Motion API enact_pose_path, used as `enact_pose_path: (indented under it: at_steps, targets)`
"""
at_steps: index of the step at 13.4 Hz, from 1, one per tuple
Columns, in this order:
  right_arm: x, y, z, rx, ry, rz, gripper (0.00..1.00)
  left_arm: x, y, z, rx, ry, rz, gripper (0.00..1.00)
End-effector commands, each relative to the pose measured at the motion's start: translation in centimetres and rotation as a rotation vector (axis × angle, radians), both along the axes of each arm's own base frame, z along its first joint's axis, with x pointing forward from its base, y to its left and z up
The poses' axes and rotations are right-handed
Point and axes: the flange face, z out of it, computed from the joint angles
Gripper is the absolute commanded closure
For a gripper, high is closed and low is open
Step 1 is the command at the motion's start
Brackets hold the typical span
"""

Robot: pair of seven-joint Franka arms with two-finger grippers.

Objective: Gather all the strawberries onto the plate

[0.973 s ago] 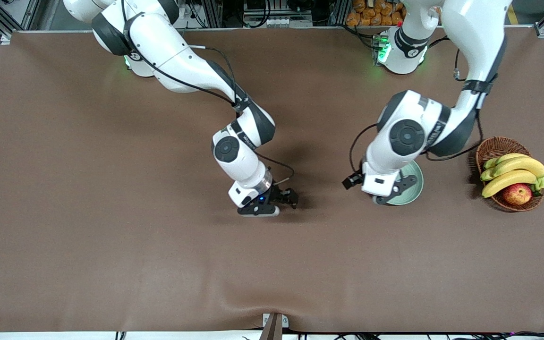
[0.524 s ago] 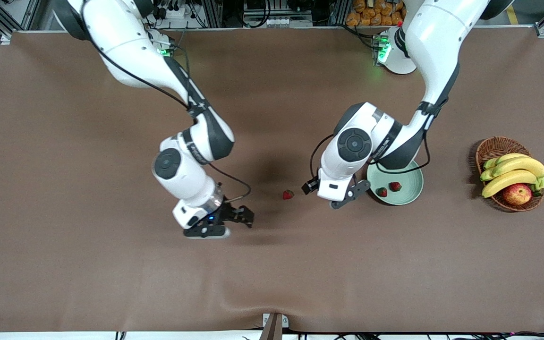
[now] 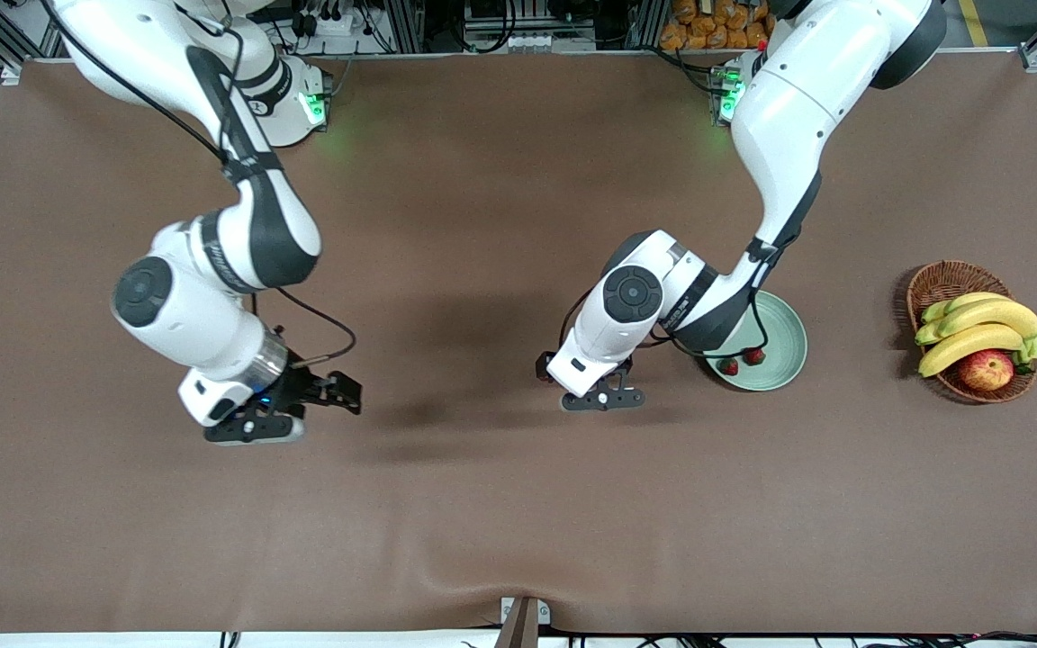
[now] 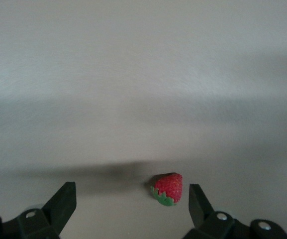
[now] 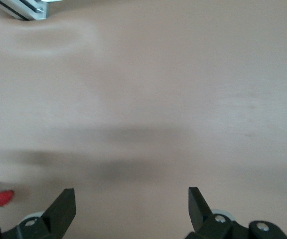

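**Two berries plated, one under my left end effector**

My left end effector [image 3: 602, 397] hangs wide over the tabletop [image 3: 482, 504], a loose strawberry [image 4: 168, 188] lying between its fingers [image 4: 197, 201] — untouched. Two strawberries [image 3: 742, 361] sit in the plate [image 3: 784, 337], beside the basket [image 3: 937, 283]. My right end effector [image 3: 253, 430] — also wide, holding nothing — hovers toward its own end.
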Motion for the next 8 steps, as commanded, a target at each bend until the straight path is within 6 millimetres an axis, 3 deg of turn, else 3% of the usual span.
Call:
enact_pose_path:
  at_steps: [1, 3, 4, 5, 8]
  targets:
    - [-1.9, -4.5, 3.6, -0.077, 0.026, 0.034, 0.00, -0.5, -1.7, -0.9, 0.005, -0.026, -0.092, 0.00]
    - [-3.9, -9.9, 8.2, -0.097, 0.051, 0.048, 0.00, -1.3, -2.7, -2.2, 0.004, -0.023, -0.143, 0.01]
    - [-4.6, -12.2, 9.5, -0.098, 0.069, 0.066, 0.00, -1.3, -2.8, -2.8, -0.010, -0.035, -0.159, 0.03]
    - [-5.2, -14.0, 10.5, -0.100, 0.081, 0.072, 0.00, -1.4, -3.1, -3.5, -0.022, -0.043, -0.168, 0.04]
    - [-7.7, -18.5, 14.4, -0.186, 0.115, 0.096, 0.00, -2.3, -3.9, -4.8, 0.017, -0.058, -0.221, 0.21]
